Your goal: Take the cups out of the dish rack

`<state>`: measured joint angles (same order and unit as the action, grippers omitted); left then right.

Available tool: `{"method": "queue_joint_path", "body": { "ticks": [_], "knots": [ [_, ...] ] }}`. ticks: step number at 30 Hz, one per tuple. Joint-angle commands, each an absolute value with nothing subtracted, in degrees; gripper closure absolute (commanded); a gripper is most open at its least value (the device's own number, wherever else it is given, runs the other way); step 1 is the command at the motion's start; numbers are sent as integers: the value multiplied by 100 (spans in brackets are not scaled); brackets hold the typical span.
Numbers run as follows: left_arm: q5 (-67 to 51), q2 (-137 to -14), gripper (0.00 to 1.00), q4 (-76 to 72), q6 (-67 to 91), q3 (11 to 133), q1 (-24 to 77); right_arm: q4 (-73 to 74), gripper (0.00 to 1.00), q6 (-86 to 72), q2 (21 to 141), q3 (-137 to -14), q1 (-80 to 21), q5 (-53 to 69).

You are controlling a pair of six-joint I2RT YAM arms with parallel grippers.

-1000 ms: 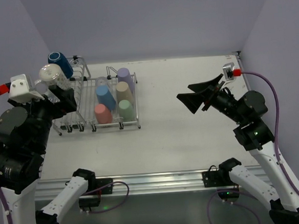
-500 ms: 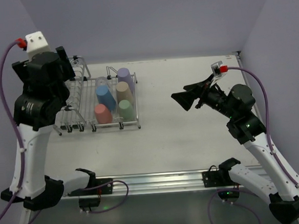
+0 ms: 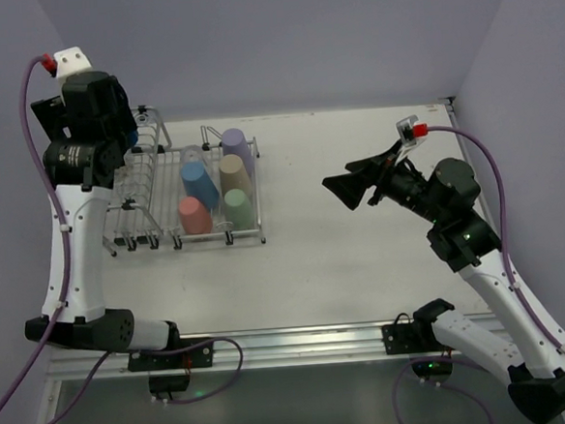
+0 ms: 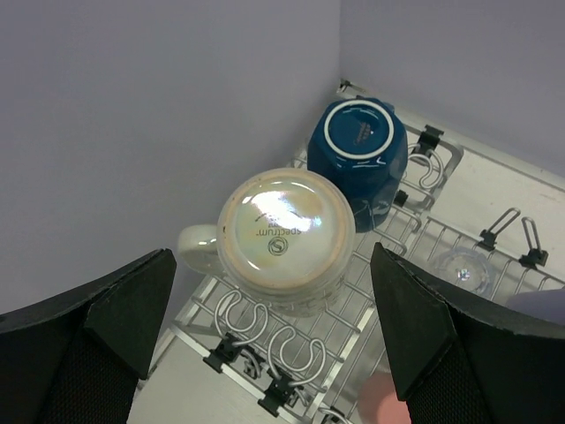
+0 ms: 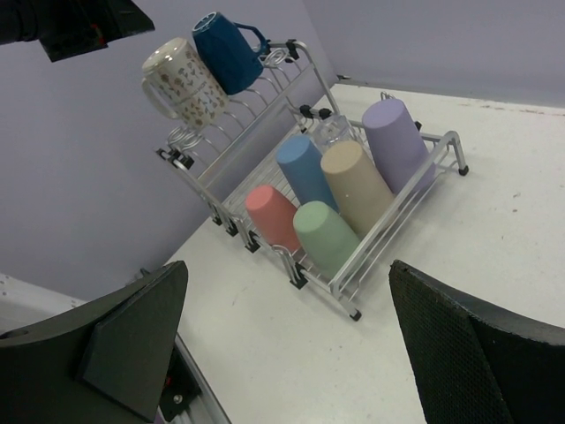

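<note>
The dish rack (image 3: 165, 196) stands at the table's back left. Blue (image 3: 199, 183), lilac (image 3: 237, 147), beige (image 3: 233, 173), pink (image 3: 195, 216) and mint (image 3: 238, 208) cups lie in its tray. On the raised end, upside down, rest a white speckled mug (image 4: 284, 231) and a dark blue mug (image 4: 357, 155). My left gripper (image 4: 272, 258) hangs open high above the speckled mug, apart from it. In the top view the left wrist (image 3: 87, 114) hides those jaws. My right gripper (image 3: 343, 179) is open in mid-air right of the rack, facing it, holding nothing.
A clear glass (image 5: 331, 131) stands upside down in the rack behind the blue cup. The back wall and left wall close in on the rack's corner. Bare white table (image 3: 363, 255) spreads between the rack and the right arm.
My left arm has moved mostly level and now reaches over the rack's back-left corner. The right gripper shifted slightly left early on, then stayed still. No cup moved.
</note>
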<state>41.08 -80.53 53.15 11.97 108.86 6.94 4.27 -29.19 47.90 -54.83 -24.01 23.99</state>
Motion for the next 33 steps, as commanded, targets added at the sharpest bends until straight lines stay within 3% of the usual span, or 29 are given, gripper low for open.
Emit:
{"method": "queue_joint_path", "body": {
  "ticks": [1, 16, 33],
  "knots": [
    [3816, -7797, 0, 4729, 1108, 10759, 502, 308, 1, -2812, 4886, -5625, -2417, 2610],
    [1899, -7603, 0, 3858, 1011, 9554, -659, 246, 1, -2856, 5010, -5660, -2426, 2909],
    [1564, -7488, 0, 3568, 826, 9334, -677, 220, 1, -2813, 5124, -5687, -2496, 2979]
  ]
}}
